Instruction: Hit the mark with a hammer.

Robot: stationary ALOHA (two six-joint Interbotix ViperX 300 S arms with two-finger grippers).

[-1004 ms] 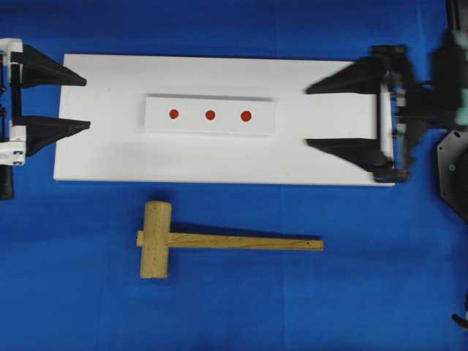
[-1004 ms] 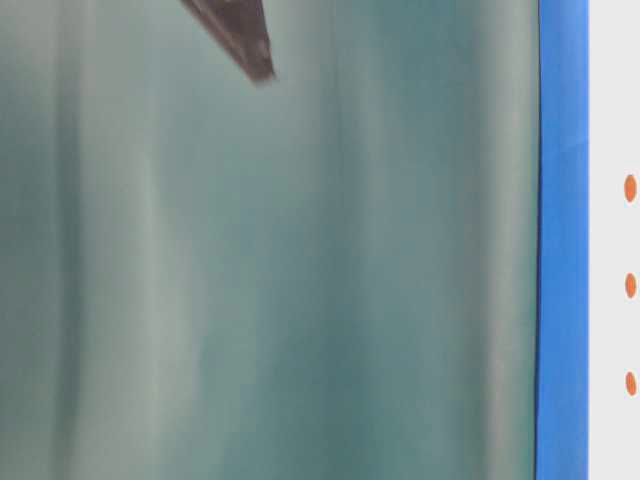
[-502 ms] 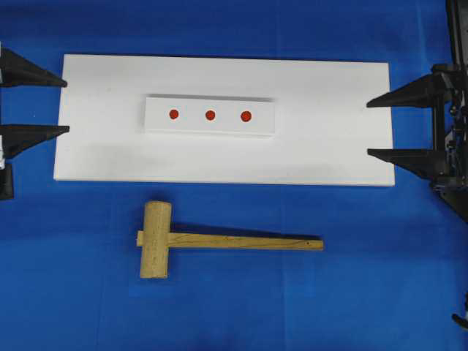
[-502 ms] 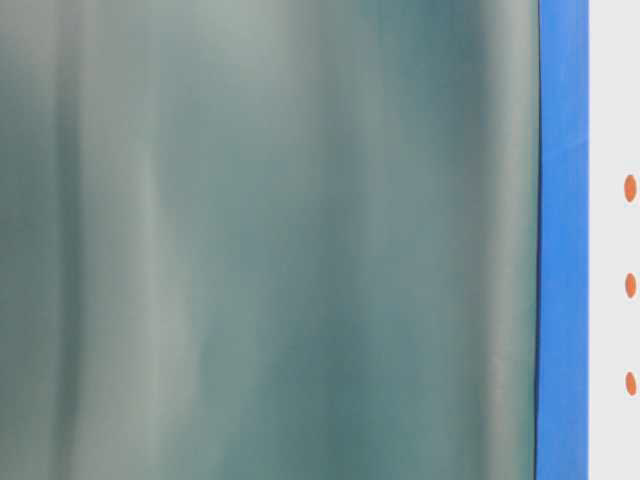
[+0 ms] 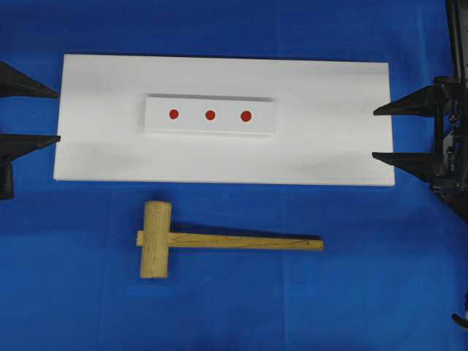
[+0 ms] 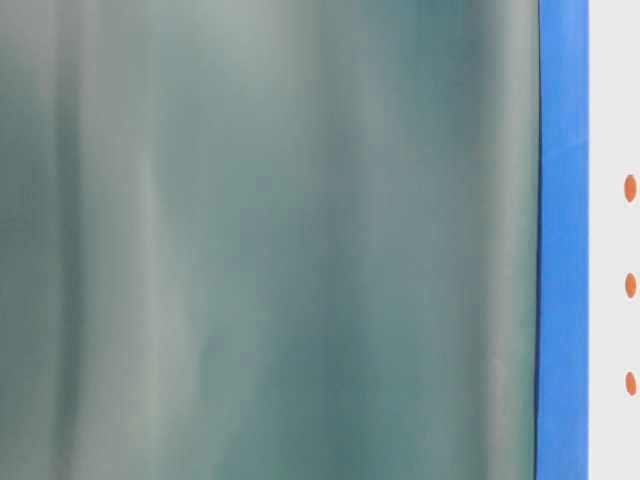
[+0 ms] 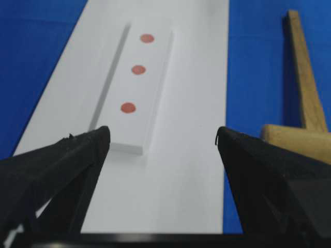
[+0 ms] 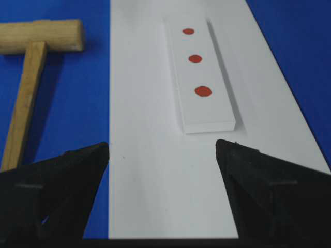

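Hammer: one wooden mallet (image 5: 156, 239) lies flat on the blue cloth (image 5: 234, 307), just below the white board's lower edge, untouched; its thick head sits to the left and its one thin handle runs right.
Board: one large white board (image 5: 329, 146) lies across the middle of the cloth.
Block: one smaller white block (image 5: 210, 128) rests on the board, left of its centre.
Marks: three red dots sit in a single row on the block; the left mark (image 5: 174, 114), the middle mark (image 5: 210, 115) and the right mark (image 5: 246, 115) are evenly spaced.
Left gripper: one, the left gripper (image 5: 29, 115) hangs at the board's left end, its two black fingers spread wide with nothing between them.
Right gripper: one, the right gripper (image 5: 387, 133) is at the board's right end, its two fingers likewise parted and empty.
Left wrist view: both fingertips frame the board, with all three dots ahead and the mallet off to the right.
Right wrist view: both fingertips frame the board, with the mallet off to the left.
Table-level view: a blurred grey-green surface fills most of the picture; three orange-red dots show at its right edge.
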